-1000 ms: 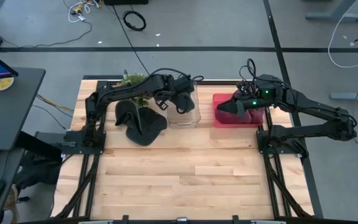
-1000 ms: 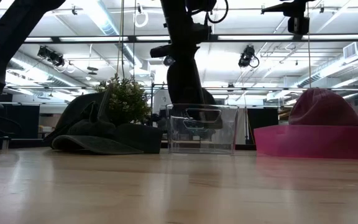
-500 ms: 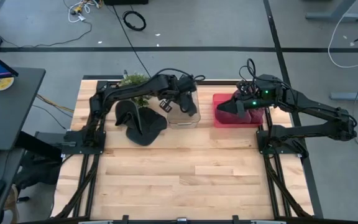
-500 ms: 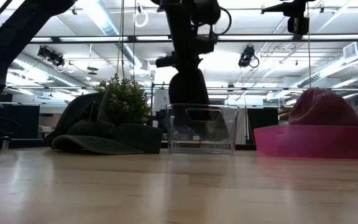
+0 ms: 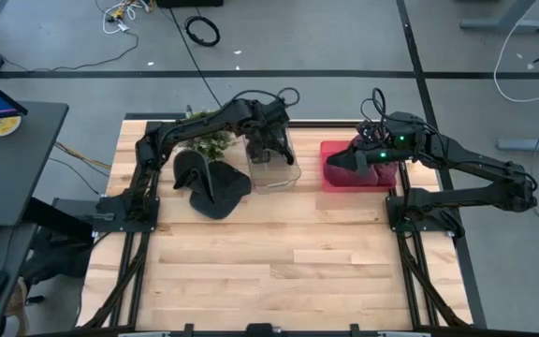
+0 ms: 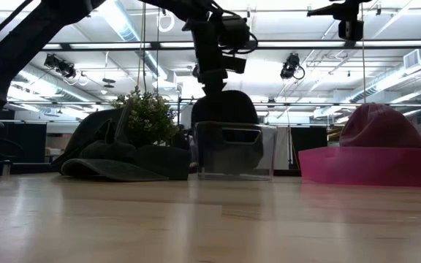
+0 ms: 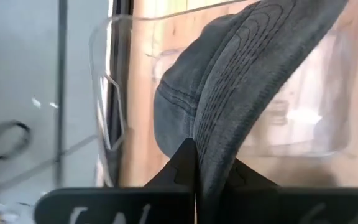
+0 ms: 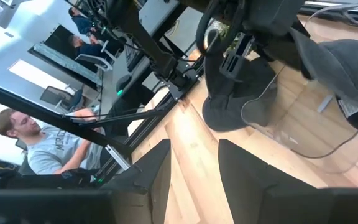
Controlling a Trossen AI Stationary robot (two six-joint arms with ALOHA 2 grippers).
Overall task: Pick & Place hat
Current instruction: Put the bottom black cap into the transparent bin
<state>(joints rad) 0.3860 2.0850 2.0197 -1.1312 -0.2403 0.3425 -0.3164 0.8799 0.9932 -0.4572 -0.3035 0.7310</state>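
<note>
Since a second before, the left gripper had sunk lower over the clear bin, its fingers pinching a grey hat now hanging inside it. Two dark hats lay on the counter beside a plant — a maroon one filled the pink tray, where the right gripper hovered, fingers apart.

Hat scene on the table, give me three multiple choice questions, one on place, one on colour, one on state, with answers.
1. Where is the left tool? A over the clear bin B over the pink bin C at the table's front edge
2. What colour is the hat it carries? A red B dark grey C white
3. How do the left tool's jaws stand? A wide open B shut on the hat C out of sight

Answers: 1 A, the high view shows it above the clear bin. 2 B, dark grey fabric fills the left wrist view. 3 B, the fingers pinch the brim.
</note>
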